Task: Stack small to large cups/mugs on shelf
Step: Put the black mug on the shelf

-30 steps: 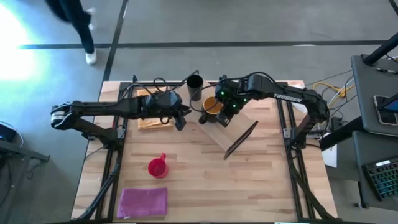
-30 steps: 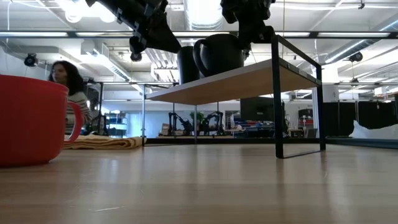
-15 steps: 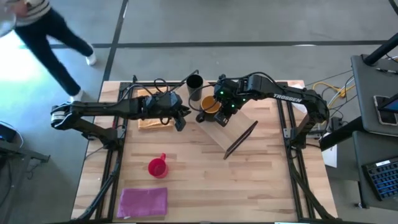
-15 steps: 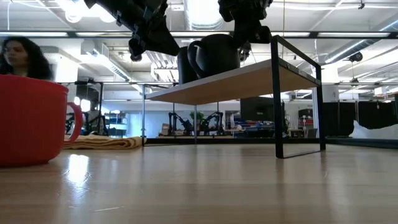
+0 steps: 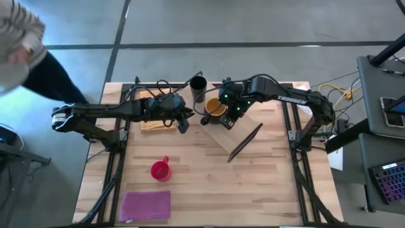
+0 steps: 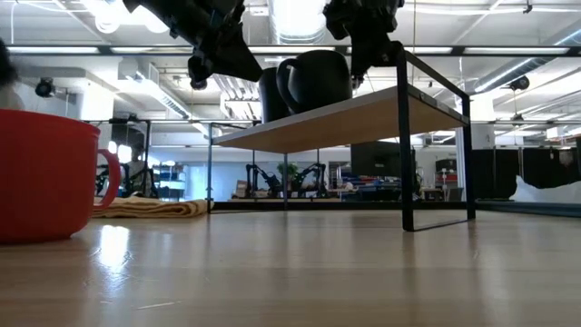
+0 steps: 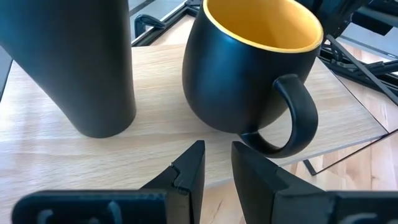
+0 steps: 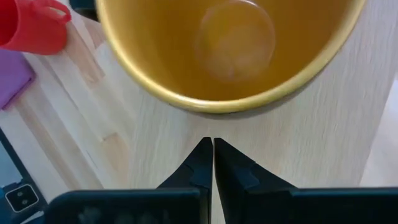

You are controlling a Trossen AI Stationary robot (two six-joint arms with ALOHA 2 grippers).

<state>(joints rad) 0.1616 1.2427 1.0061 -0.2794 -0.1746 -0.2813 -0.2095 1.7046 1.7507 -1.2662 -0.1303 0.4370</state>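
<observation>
The light-wood shelf (image 5: 237,136) stands on its dark end frames (image 6: 436,145). On its far end the narrow black cup (image 5: 198,85) and the dark mug with the yellow inside (image 5: 215,107) stand upright, side by side. The mug's handle (image 7: 292,118) points toward my left gripper (image 7: 217,165), which hovers off the shelf's left edge with a narrow gap between its fingers and is empty. My right gripper (image 8: 212,146) is shut, pointing down, right beside the mug's wall (image 8: 211,115). The red mug (image 5: 160,169) stands on the table, near left. My right gripper's shut fingertips (image 8: 205,149) stand close beside the mug's outer wall on its right side, coming from above. A thin strip of board shows between them in the right wrist view. I cannot tell whether they touch.
An orange-tan cloth (image 5: 157,123) lies under my left arm. A purple mat (image 5: 145,204) lies at the near left corner. A person (image 5: 19,38) moves on the floor beyond the table's far left corner. Bare table lies between the shelf and the near edge.
The dark mug has slid a little along the shelf board toward the black cup, staying upright. My right gripper went with it toward the black cup, then drew back slightly toward the table's right. The person has walked along the table's left side.
</observation>
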